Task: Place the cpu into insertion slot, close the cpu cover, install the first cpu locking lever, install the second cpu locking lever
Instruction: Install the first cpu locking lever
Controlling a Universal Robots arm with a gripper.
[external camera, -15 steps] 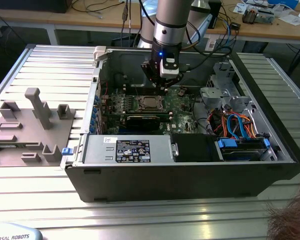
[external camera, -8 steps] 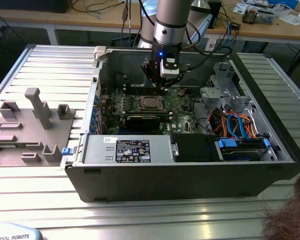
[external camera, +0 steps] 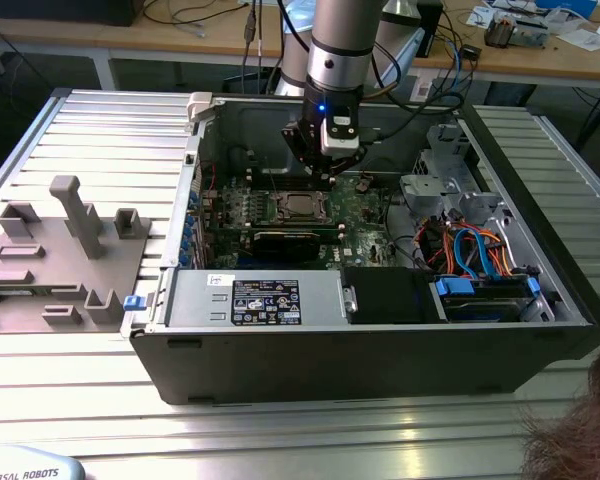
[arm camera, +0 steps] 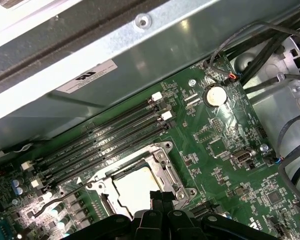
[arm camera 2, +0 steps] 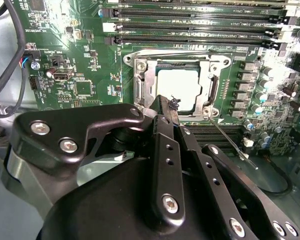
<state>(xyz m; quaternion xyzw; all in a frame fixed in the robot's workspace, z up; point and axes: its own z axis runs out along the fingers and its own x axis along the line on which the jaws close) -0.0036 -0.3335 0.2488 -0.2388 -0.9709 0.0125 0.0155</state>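
Hovering just beside the cpu (arm camera 2: 182, 90), the gripper (arm camera 2: 171, 102) shows fingers (arm camera 2: 165, 130) pinched together, empty. That chip sits in the insertion slot (arm camera 2: 170, 65) under the cpu cover (arm camera 2: 140, 82); a thin locking lever (arm camera 2: 229, 142) sticks free, and pressing it wants a centred tip, I'd say.

From where I stand, the exterior view sits high and well back from the table (external camera: 70, 400). It looks down at a slant into the open computer case (external camera: 360, 365), taking in all of it with the gripper (external camera: 330, 168) hanging over the green board (external camera: 365, 205). Both wrist views ride close above that board and look down past the gripper from opposite sides, the first wrist view facing the case wall (arm camera: 140, 65). All three views share the cpu (arm camera 2: 177, 90) in its cpu cover (arm camera 2: 140, 75), and both wrist views also catch the memory slots (arm camera: 110, 145).
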